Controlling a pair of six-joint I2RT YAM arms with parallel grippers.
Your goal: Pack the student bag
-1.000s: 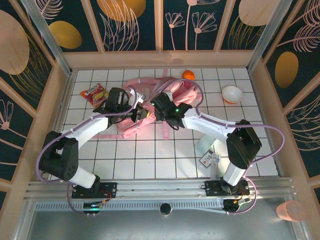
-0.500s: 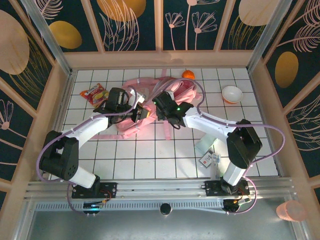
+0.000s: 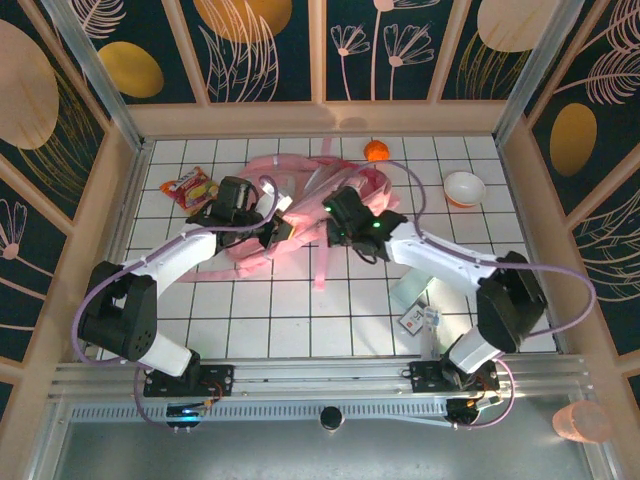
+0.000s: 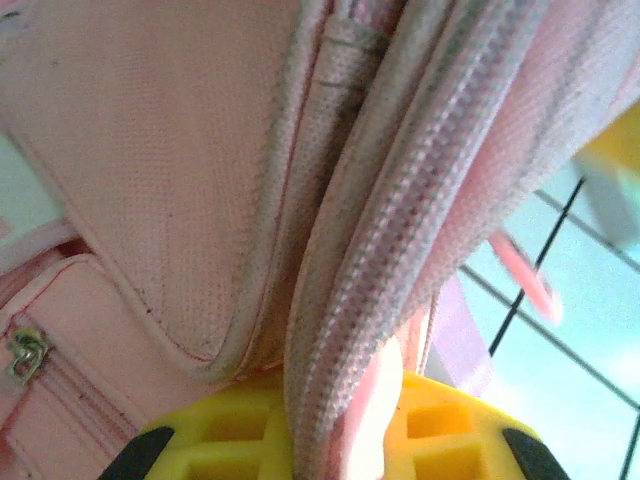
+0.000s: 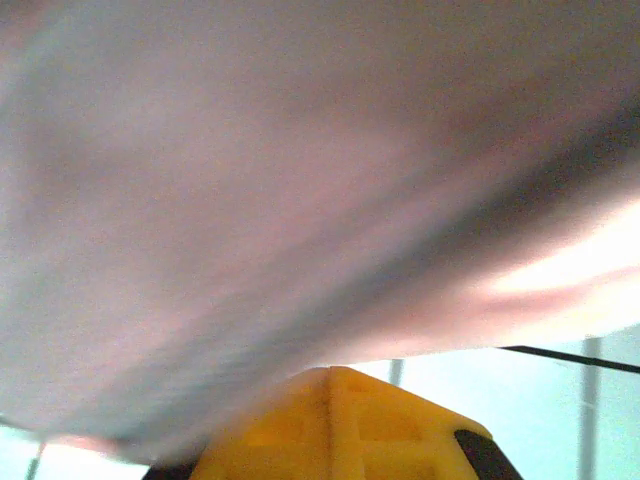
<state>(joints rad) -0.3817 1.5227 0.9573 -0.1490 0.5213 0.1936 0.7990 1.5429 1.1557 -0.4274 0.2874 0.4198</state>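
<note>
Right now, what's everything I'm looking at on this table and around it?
student bag: one, pink, middle of the table
snack packet: one, red and yellow, far left
round fruit or ball: one, orange, far edge behind the bag
bowl: one, white and orange, far right
box: one, pale, near right
small packet: one, white with print, just in front of the box
cup-like thing: one, pinkish, off the table at the near right corner
left pincer: one, yellow fingers, clamped on the bag's zip edge
right pincer: one, yellow, pressed against the bag; shut
</note>
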